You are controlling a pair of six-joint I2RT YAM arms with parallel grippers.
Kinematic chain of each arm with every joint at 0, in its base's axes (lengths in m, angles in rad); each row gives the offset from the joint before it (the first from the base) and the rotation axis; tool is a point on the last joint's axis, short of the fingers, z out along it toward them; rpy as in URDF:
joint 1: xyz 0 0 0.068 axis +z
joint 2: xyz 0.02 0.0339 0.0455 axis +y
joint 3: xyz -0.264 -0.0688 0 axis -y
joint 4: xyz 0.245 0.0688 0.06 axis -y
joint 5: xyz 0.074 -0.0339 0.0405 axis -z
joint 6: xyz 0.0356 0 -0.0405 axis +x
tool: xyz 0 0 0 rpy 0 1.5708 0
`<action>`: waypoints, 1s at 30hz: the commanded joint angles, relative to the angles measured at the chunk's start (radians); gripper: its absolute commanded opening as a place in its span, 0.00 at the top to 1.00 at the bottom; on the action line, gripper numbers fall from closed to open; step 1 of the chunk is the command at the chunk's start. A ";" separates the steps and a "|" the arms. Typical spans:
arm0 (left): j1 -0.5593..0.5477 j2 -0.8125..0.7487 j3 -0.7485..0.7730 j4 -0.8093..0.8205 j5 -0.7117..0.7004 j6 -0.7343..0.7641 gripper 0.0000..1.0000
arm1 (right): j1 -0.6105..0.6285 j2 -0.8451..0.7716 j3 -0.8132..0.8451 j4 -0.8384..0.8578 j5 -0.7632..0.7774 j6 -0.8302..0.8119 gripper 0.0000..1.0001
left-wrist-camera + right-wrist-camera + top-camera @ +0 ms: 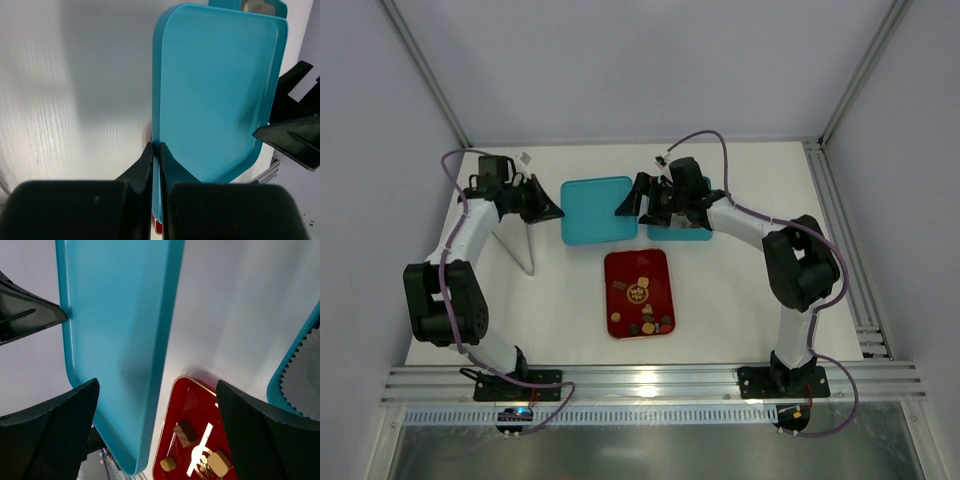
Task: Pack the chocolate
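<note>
The chocolate (638,292) is several small brown and tan pieces on a red tray (620,270) at the table's middle. Some of these pieces (185,432) also show in the right wrist view, on the tray (182,400). My left gripper (552,208) is shut on the left edge of a flat teal lid (597,210). Its jaws (156,155) pinch the rim of the lid (215,90). My right gripper (628,203) is open at the lid's right side. The lid's edge (165,340) lies between the fingers (50,435) without touching them.
A teal box (703,236) lies under my right arm, and a grey-white crinkled paper cup (305,375) shows inside it. A thin white V-shaped thing (515,245) stands left of the red tray. Metal rails run along the near and right table edges.
</note>
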 commanded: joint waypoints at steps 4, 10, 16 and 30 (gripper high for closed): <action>0.008 -0.065 -0.011 0.016 0.081 -0.016 1.00 | -0.010 0.039 0.033 0.235 -0.139 0.183 0.08; -0.001 -0.070 -0.031 0.022 0.095 -0.018 1.00 | -0.012 0.044 0.000 0.375 -0.190 0.292 0.29; -0.032 -0.079 -0.021 0.027 0.091 -0.022 1.00 | -0.012 0.034 -0.035 0.433 -0.214 0.338 0.56; -0.115 -0.160 -0.010 0.025 0.045 -0.025 0.89 | -0.023 -0.108 -0.164 0.435 -0.202 0.361 0.96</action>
